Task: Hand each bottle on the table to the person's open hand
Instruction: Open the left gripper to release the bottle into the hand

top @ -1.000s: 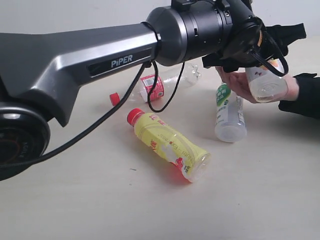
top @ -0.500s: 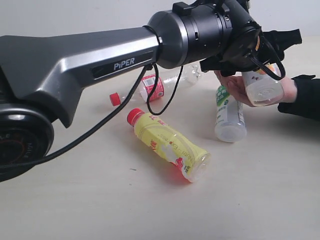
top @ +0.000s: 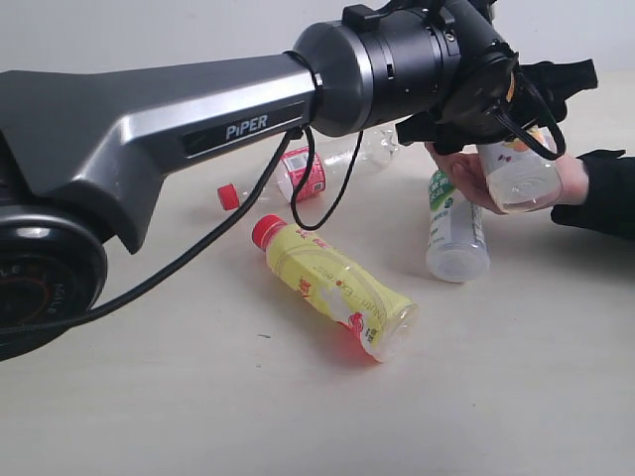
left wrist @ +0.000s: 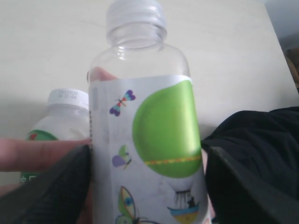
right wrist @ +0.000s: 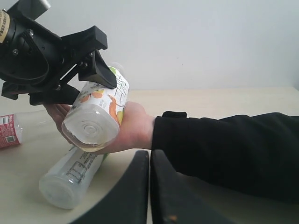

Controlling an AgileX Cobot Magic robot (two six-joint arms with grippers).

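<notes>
The left arm (top: 198, 119) and its hanging cable (top: 309, 226) bar the way over the red-label bottle (top: 303, 174). The hand (top: 464, 178) and sleeve (top: 605, 193) crowd the white bottle (top: 456, 238). The yellow bottle (top: 337, 288) lies apart, with bare desk (top: 149, 397) on every side, widest toward the camera.

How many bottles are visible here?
4. The yellow bottle lies mid-table, the red-labelled bottle behind the arm, one white bottle beside the hand, another white bottle on the hand, inside the left gripper.
</notes>
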